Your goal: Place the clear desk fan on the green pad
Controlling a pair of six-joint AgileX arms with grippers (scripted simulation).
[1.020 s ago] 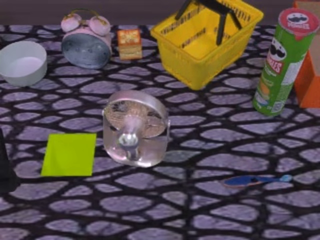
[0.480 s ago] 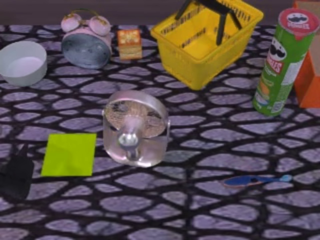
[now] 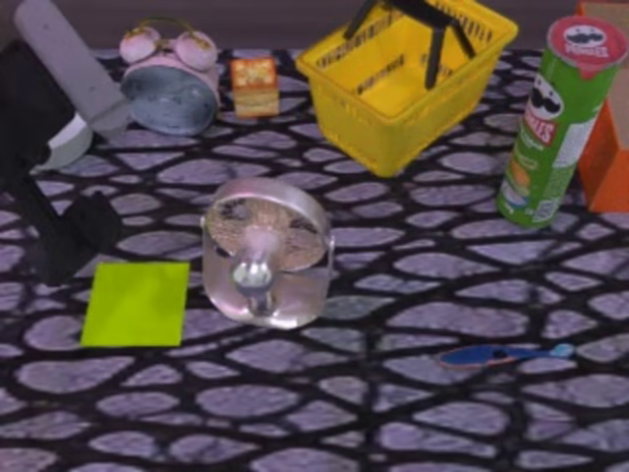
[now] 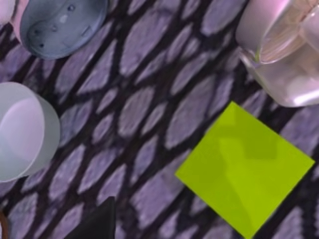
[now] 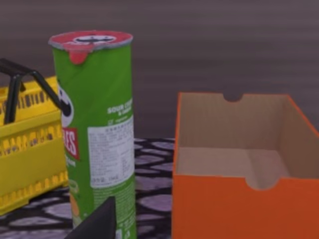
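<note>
Swung in from the worktop's left edge since a moment ago, left gripper [image 3: 74, 236], finger gap impossible to tell, near lime-green flat pad [image 3: 137, 303]; best carried on rightward to the adjacent transparent round-framed desk fan [image 3: 266, 251], gripping squarely.

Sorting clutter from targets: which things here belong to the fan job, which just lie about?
Job: clear desk fan; green pad; left hand.
Lying about: alarm clock; bowl; yellow basket; chips can; orange box; small carton; blue toothbrush.

Cobble-pattern table [image 3: 413, 413] w/ clear desk fan [image 3: 265, 251], green pad [image 3: 137, 303], alarm clock [image 3: 169, 79], yellow basket [image 3: 403, 74], chip can [image 3: 555, 123].
</note>
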